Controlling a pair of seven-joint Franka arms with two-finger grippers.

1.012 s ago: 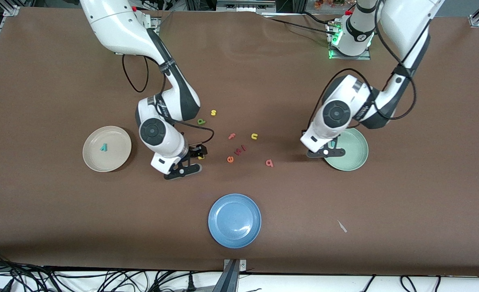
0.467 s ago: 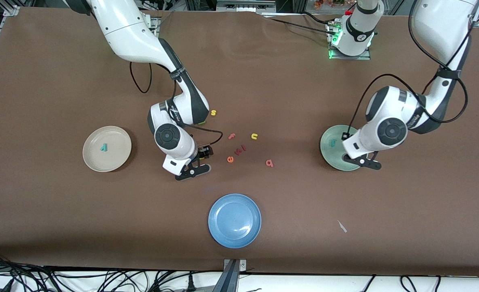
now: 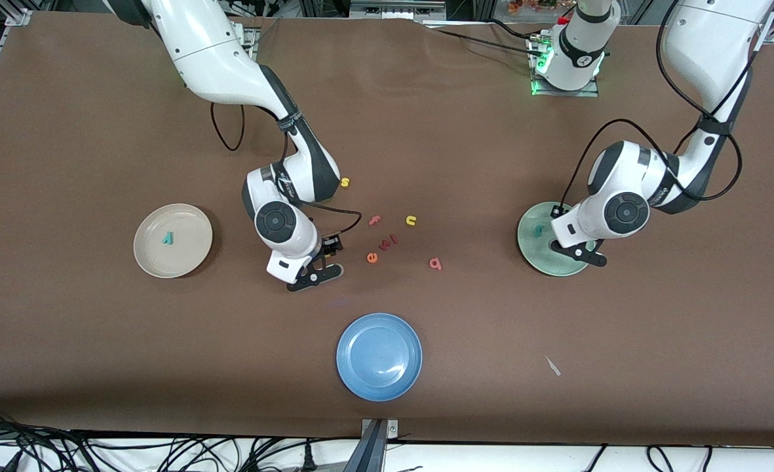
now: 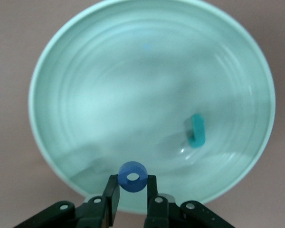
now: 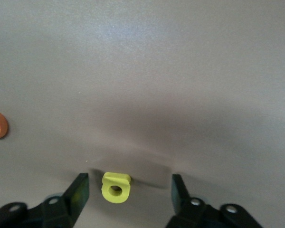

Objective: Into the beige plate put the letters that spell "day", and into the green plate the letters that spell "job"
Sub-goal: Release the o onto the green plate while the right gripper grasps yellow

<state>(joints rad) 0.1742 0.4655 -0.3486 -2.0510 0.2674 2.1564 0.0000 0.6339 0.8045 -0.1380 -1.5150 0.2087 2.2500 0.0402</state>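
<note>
The blue "o" (image 4: 133, 176) is gripped flat between the left gripper (image 4: 133, 195) fingers above the green plate (image 4: 85, 71), where the teal "j" (image 4: 197, 130) lies. The yellow "a" (image 5: 116, 186) is seen flat on the table between the wide-spread fingers of the right gripper (image 5: 128, 192)

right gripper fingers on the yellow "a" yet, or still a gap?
Apart. The right wrist view shows the yellow "a" lying on the table between the right gripper's open fingers, with bare table on both sides of it.

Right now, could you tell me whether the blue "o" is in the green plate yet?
Not yet. The left claw holds the blue "o" above the green plate.
</note>
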